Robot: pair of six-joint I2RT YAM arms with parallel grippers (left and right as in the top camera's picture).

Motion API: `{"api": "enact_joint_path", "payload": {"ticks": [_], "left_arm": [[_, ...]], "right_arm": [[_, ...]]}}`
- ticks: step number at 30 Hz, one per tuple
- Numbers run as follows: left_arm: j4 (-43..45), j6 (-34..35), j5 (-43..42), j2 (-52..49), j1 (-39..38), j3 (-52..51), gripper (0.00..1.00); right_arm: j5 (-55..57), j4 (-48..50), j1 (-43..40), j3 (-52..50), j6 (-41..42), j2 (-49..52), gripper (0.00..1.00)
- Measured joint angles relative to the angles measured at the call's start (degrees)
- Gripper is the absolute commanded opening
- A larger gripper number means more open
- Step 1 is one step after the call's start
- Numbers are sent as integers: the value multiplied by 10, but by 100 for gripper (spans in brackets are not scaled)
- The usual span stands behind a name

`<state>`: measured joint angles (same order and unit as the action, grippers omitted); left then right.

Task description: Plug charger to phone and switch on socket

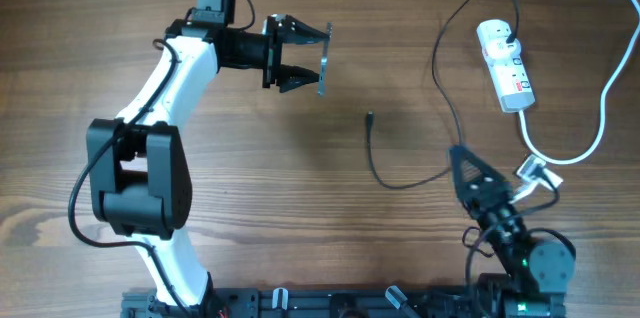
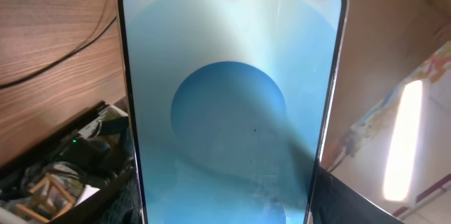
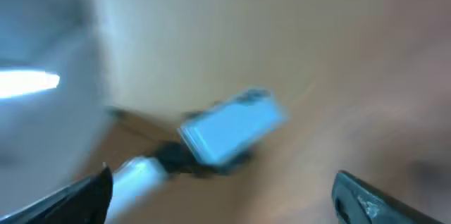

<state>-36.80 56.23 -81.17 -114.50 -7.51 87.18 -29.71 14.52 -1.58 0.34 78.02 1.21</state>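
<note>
My left gripper (image 1: 303, 56) is shut on the phone (image 1: 323, 61) and holds it on edge above the table at the upper middle. In the left wrist view the phone's blue screen (image 2: 229, 104) fills the frame between my dark fingers. The white socket (image 1: 506, 78) lies at the far right. The black charger cable (image 1: 441, 78) runs from it in a loop, and its plug tip (image 1: 369, 116) lies free on the table. My right gripper (image 1: 461, 160) is open and empty, high above the cable. Its blurred wrist view shows the phone (image 3: 232, 127) far ahead.
The socket's thick white cord (image 1: 603, 108) curves along the right edge. The small white object (image 1: 536, 172) on my right arm is its wrist camera. The wooden table (image 1: 300, 178) lies between the two arms.
</note>
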Motion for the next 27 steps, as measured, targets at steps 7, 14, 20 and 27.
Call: {"api": "enact_joint_path", "payload": {"ticks": [7, 14, 20, 27], "left_arm": [[46, 66, -8, 0, 13, 1, 67], [63, 97, -7, 1, 13, 2, 67], [63, 101, -3, 1, 13, 2, 67], [62, 101, -3, 1, 13, 2, 67]], "right_arm": [[-66, 19, 1, 197, 60, 81, 99], [-84, -733, 57, 816, -399, 554, 99], [309, -897, 392, 1082, -432, 807, 100], [572, -782, 523, 1110, -345, 994, 88]]}}
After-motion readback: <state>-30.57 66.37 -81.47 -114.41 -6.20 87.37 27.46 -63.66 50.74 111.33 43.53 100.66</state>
